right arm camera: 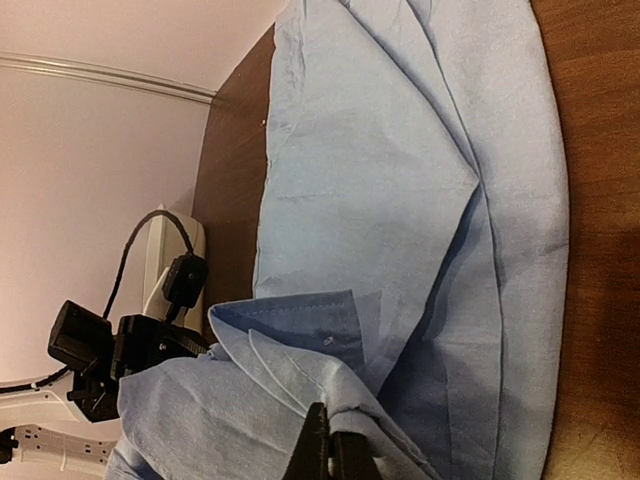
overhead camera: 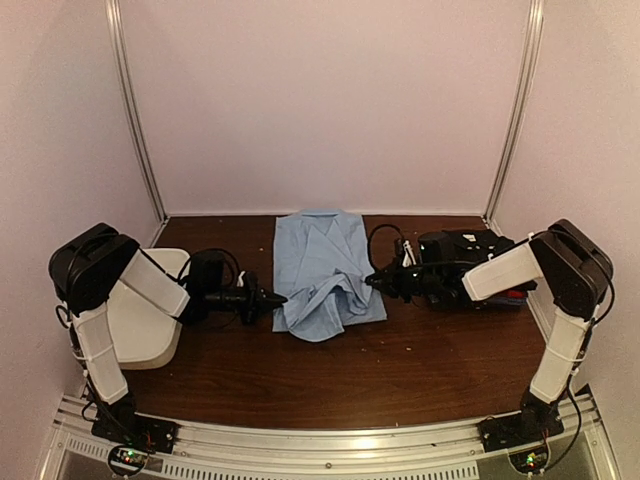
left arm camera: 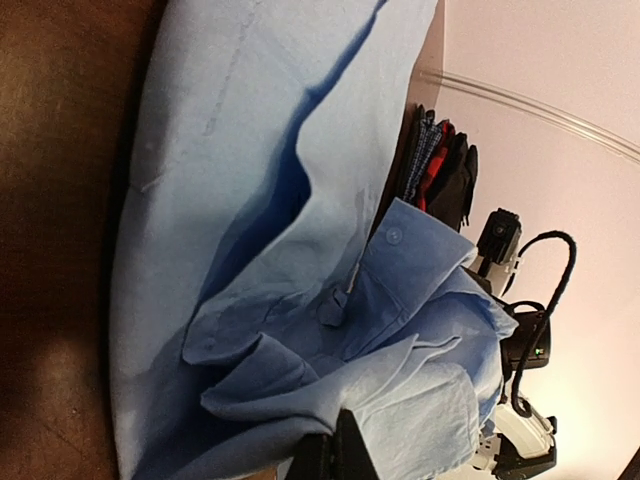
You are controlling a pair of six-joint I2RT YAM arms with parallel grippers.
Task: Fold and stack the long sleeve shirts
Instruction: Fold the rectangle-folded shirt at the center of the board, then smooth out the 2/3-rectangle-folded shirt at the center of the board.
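A light blue collared shirt [overhead camera: 325,265] lies partly folded in the middle of the table, its near part bunched up with a cuff and buttons showing [left arm camera: 395,240]. My left gripper [overhead camera: 277,298] is at the shirt's near left edge, shut on a fold of its cloth [left arm camera: 340,445]. From the right, my right gripper [overhead camera: 371,280] is shut on a bunched fold of the same shirt [right arm camera: 332,445]. A pile of folded shirts [left arm camera: 440,170] in black, red and blue check sits at the right, mostly hidden under my right arm [overhead camera: 470,265].
A white plastic tub [overhead camera: 150,310] stands at the left edge under my left arm, and also shows in the right wrist view [right arm camera: 165,250]. Pale walls close in the back and both sides. A metal rail [overhead camera: 330,440] runs along the near edge.
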